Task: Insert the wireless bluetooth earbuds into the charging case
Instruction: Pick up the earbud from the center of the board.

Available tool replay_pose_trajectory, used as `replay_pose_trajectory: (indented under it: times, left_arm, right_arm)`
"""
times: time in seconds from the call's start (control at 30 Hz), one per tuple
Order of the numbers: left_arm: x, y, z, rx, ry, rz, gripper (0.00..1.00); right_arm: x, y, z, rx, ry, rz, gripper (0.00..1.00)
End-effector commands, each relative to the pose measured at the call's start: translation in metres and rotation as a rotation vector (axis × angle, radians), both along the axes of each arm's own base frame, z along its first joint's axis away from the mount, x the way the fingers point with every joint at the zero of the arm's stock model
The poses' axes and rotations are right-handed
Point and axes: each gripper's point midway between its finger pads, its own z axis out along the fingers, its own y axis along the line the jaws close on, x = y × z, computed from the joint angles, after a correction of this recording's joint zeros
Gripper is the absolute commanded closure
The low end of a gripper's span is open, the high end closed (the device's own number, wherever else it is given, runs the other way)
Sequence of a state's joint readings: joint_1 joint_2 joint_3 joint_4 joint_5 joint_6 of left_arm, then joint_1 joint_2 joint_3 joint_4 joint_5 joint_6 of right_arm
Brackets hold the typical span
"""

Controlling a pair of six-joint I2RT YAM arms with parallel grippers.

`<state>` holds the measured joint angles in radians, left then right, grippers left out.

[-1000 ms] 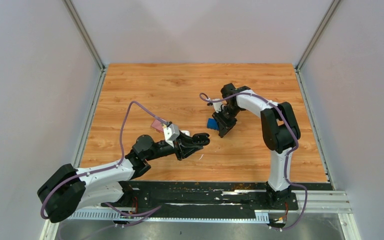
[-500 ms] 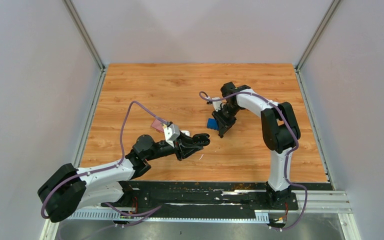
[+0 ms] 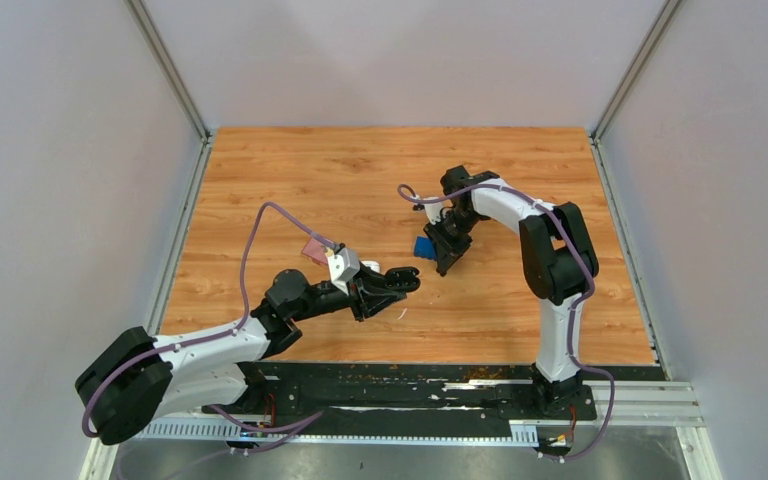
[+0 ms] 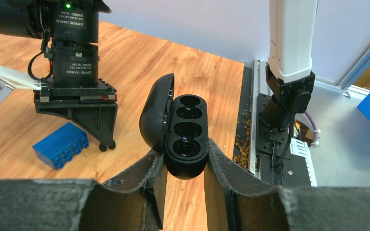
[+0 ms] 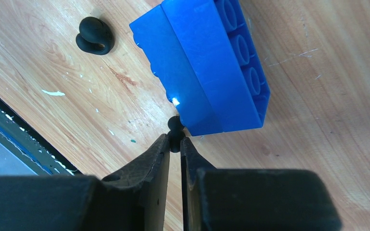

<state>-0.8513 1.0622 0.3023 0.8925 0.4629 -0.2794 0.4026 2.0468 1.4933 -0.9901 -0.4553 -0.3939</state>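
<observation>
My left gripper [image 4: 185, 151] is shut on the black charging case [image 4: 187, 122] and holds it above the table with the lid swung open to the left. Both wells look empty. In the top view that gripper [image 3: 410, 280] hovers near the table's middle front. My right gripper [image 5: 174, 141] points down at the wood, its fingertips pinching a tiny black earbud [image 5: 174, 127] that touches the corner of the blue block [image 5: 212, 72]. A second black earbud [image 5: 95, 42] lies loose on the wood a little beyond the block's other end.
The blue block [image 3: 424, 247] sits beside the right gripper [image 3: 446, 258]. A pink scrap [image 3: 314, 249] lies left of the left wrist, and a thin white sliver [image 3: 400, 312] lies just in front of it. Crumbs [image 4: 243, 144] line the table's near edge by the right arm's base [image 4: 289, 96].
The right gripper's fingers have narrowed onto the small black earbud beside the blue block. Neither arm has visibly shifted, and the left still grips the case.
</observation>
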Motion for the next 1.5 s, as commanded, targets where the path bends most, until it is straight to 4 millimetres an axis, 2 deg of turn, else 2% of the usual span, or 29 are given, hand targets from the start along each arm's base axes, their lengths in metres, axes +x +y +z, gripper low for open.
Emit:
replay_pose_trajectory:
  times: [0.0,0.1,0.27,0.5,0.63,0.73,0.9,1.07,1.27,1.47]
  left_arm:
    - [0.003,-0.004,0.024,-0.046,-0.045,-0.008,1.00]
    - [0.003,-0.005,0.024,-0.044,-0.042,-0.012,1.00]
    - [0.002,-0.005,0.024,-0.046,-0.042,-0.013,1.00]
    - [0.002,-0.005,0.024,-0.045,-0.041,-0.014,1.00]
    - [0.002,-0.006,0.024,-0.045,-0.040,-0.019,1.00]
    - [0.001,-0.005,0.023,-0.044,-0.041,-0.020,1.00]
    - [-0.002,-0.007,0.022,-0.045,-0.039,-0.042,1.00]
    - [-0.004,-0.012,0.019,-0.040,-0.022,-0.075,1.00]
    - [-0.006,-0.016,0.015,-0.032,-0.017,-0.105,1.00]
    - [-0.008,-0.020,0.012,-0.026,-0.010,-0.133,1.00]
  right_arm:
    - [0.011,0.007,0.010,0.027,-0.039,0.014,0.84]
    - [0.013,0.008,0.012,0.030,-0.053,0.017,0.81]
    - [0.013,0.009,0.012,0.036,-0.049,0.018,0.82]
    - [0.012,0.009,0.016,0.041,-0.062,0.027,0.98]
    - [0.011,0.007,0.031,0.050,-0.096,0.042,1.00]
    - [0.006,0.004,0.055,0.071,-0.147,0.073,1.00]
    - [-0.006,-0.003,0.111,0.136,-0.297,0.161,1.00]
    - [-0.017,-0.008,0.157,0.188,-0.430,0.260,1.00]
    - [-0.056,-0.012,0.196,0.275,-0.495,0.413,1.00]
    - [-0.098,-0.014,0.244,0.380,-0.603,0.569,1.00]
